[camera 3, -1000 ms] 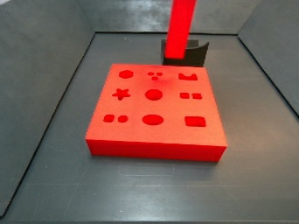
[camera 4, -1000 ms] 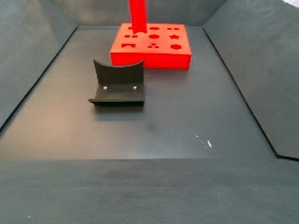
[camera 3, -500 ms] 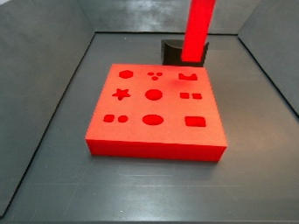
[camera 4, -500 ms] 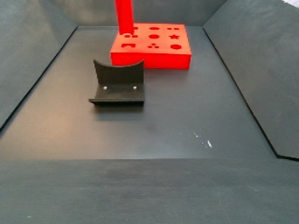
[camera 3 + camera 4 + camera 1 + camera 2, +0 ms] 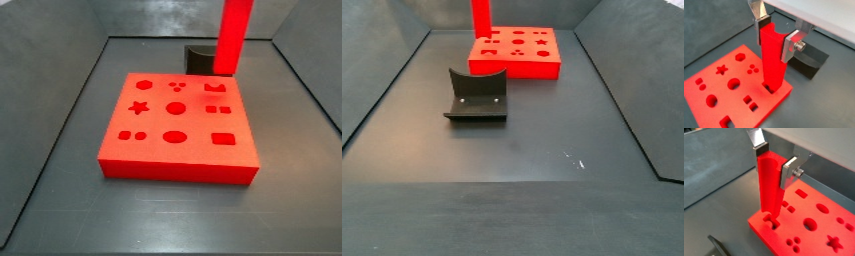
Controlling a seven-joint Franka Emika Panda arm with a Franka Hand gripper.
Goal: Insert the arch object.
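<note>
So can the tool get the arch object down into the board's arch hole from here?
Probably yes: the tool grips the arch object upright, its lower end near a hole at the board's edge, nothing visibly between.

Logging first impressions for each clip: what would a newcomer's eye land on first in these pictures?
The arch object, a bright red bar, stands upright, clamped in the gripper, its lower end over a hole near the corner of the red holed board. Next comes the dark fixture, alone on the grey floor in front of the board.
</note>
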